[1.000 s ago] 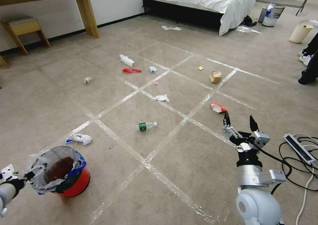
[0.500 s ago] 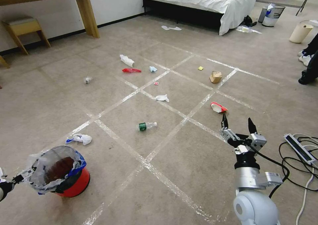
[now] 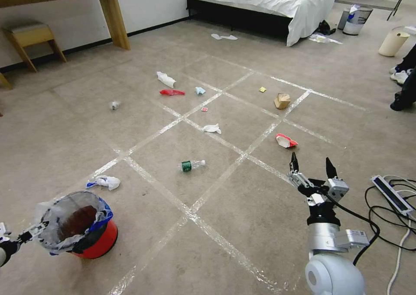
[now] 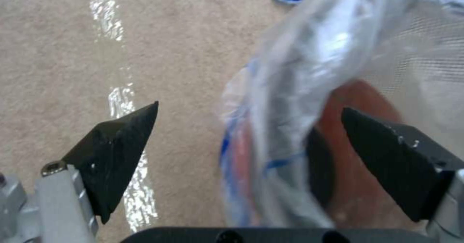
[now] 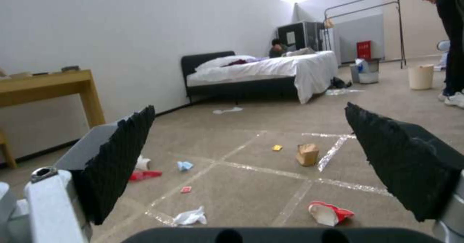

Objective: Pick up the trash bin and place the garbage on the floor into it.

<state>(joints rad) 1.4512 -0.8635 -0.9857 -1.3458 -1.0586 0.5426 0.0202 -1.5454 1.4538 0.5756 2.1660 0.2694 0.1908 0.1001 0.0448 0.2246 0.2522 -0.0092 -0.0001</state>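
Note:
The trash bin [image 3: 97, 243], red with a crinkled clear liner, stands on the floor [image 3: 242, 217] at the near left. My left gripper [image 3: 38, 228] reaches its rim from the left. In the left wrist view this gripper [image 4: 250, 106] is open, with the bag's rim [image 4: 290, 101] between its fingers. My right gripper [image 3: 311, 157] hovers open above the carpet at the right, holding nothing. Garbage lies ahead: a bottle [image 3: 192, 165], a white tissue [image 3: 212, 128], a red wrapper [image 3: 286, 140], a brown paper bag [image 3: 281, 100] and a blue-edged tissue [image 3: 104, 181].
More litter lies farther off: a red wrapper [image 3: 171, 92], a pale blue scrap [image 3: 199, 90] and a yellow scrap [image 3: 262, 89]. A power strip with cables [image 3: 392, 195] lies at the right. A bed [image 3: 268, 0], a grey bin [image 3: 357, 19], a cream bin [image 3: 393, 41] and a wooden table [image 3: 115, 17] line the back.
My left arm has drawn back toward the lower left while its fingers stay at the bin's rim. The right gripper has sunk slightly. The bin and litter have not moved.

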